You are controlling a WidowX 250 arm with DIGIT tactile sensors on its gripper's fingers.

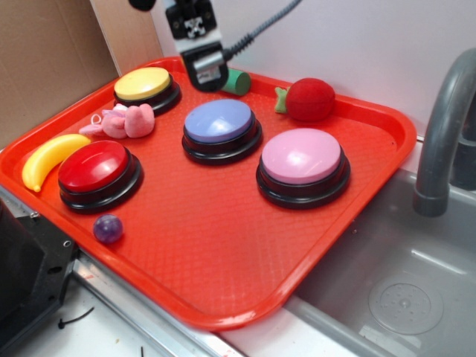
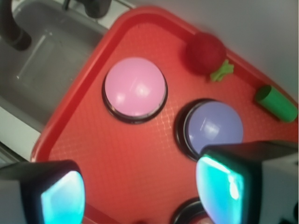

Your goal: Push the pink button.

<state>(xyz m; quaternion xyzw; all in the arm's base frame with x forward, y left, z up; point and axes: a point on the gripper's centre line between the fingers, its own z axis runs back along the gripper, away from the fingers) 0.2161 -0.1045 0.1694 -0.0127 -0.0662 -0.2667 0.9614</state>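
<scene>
The pink button (image 1: 302,158) is seen on the right part of the red tray (image 1: 223,260), just beside the blue-lavender button (image 1: 220,123). The gripper (image 1: 205,71) is held high at the tray's back edge, jaws spread wide, nothing held. The dome's centre should be aimed for and pressed straight down, ideally with jaws closed first.

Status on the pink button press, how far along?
Done: nothing yet. The pink button sits untouched on the red tray. In hand: the gripper is raised at the tray's back edge, near the green cylinder and behind the blue-lavender button, fingers apart and empty in the wrist view. Left: move over the pink dome, descend, press.
</scene>
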